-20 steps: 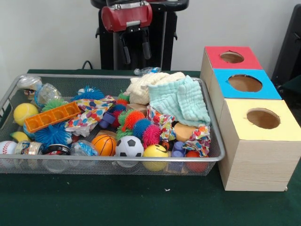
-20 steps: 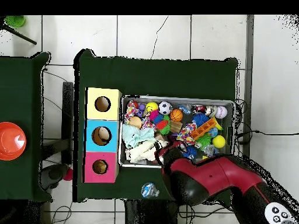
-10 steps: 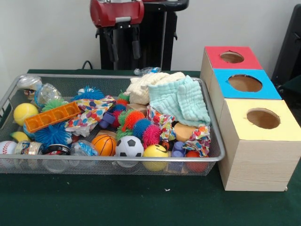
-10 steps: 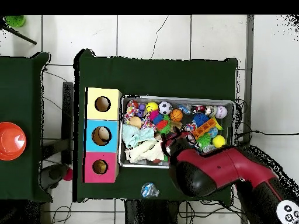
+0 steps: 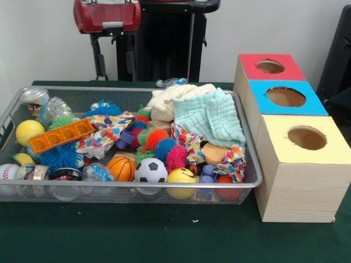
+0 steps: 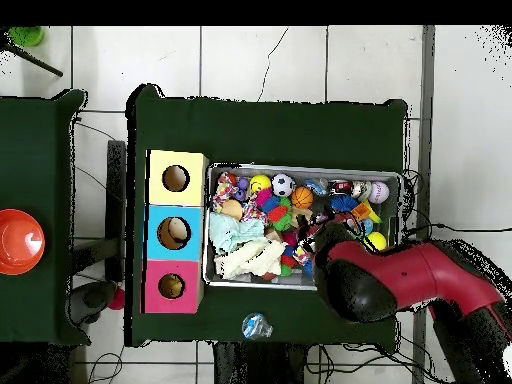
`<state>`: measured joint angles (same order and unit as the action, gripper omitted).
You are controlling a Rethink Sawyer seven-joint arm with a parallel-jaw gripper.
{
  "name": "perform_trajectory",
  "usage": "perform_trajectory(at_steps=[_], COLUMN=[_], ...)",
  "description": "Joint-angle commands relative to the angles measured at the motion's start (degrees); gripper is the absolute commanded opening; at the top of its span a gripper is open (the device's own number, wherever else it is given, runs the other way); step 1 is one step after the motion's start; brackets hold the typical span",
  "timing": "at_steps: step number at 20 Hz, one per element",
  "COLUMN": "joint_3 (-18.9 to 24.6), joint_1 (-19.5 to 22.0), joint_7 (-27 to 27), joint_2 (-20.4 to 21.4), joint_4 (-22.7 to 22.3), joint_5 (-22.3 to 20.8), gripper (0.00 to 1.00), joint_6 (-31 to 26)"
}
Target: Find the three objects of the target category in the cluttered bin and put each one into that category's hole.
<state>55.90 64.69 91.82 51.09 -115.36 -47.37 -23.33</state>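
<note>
The bin (image 5: 126, 145) is seen at centre left on the worktop (image 5: 164, 235), full of toys. The tool (image 5: 115, 60) is held at upper left, fingers apart, empty, touching nothing.

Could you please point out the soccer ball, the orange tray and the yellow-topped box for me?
soccer ball (image 5: 151, 170), front view, on its white front face.
orange tray (image 5: 61, 135), front view, on its middle compartments.
yellow-topped box (image 5: 285, 145), front view, on its yellow top beside the hole.

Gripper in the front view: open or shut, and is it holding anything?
Open and empty. The gripper hangs above the toys in the bin, its two black fingers apart with only the background showing between them.
</note>
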Motion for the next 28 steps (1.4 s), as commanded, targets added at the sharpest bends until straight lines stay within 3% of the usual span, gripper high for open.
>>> perform_trajectory(at_steps=[1, 8, 19, 28], joint_3=[-2.0, -4.3, -7.9, -12.8], joint_1=[1.2, 0.2, -3.1, -6.7], joint_7=[-12.6, -14.0, -12.9, -7.1], joint_2=[-6.5, -6.8, -5.7, -8.0], joint_4=[8.0, 11.4, 12.0, 13.1], joint_5=[-0.8, -4.8, -14.7, -22.7], gripper=[1.0, 1.0, 1.0, 1.0], joint_6=[-9.1, -10.7, -8.1, -4.7])
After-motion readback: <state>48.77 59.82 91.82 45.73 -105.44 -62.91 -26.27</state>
